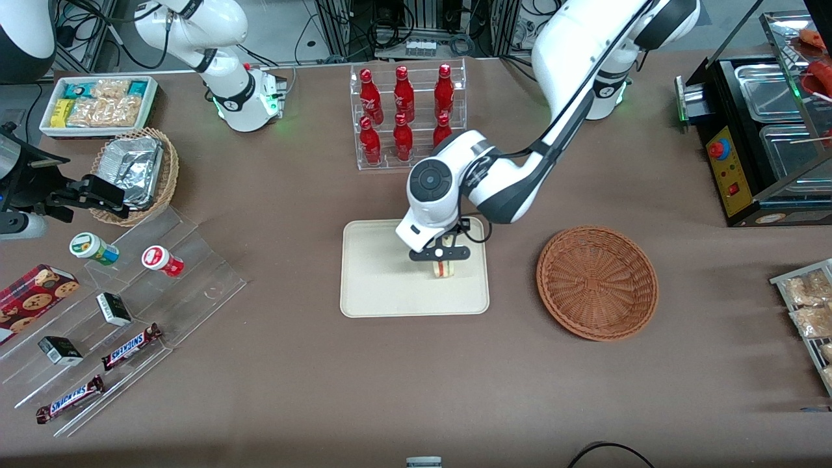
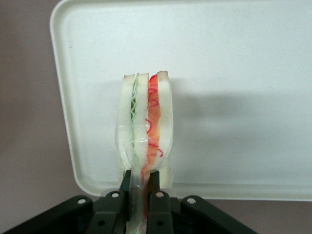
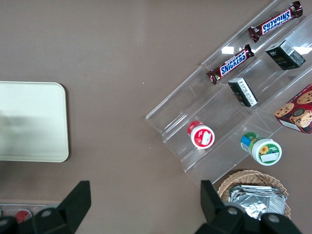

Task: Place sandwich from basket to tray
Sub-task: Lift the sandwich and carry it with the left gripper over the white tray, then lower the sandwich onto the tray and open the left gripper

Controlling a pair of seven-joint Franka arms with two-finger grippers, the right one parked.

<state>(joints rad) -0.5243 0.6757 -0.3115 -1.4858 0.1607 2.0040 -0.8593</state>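
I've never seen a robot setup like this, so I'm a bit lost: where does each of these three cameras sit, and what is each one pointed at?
Front view: high up, facing the robots across the table; shows both arms, the gripper holding the sandwich over the tray, and the empty basket.
Left wrist view: on the working arm, looking down past its fingers, shut on the sandwich, at the tray.
Right wrist view: on the parked arm, looking down at snack shelves; its own fingers show.
All three share the tray.
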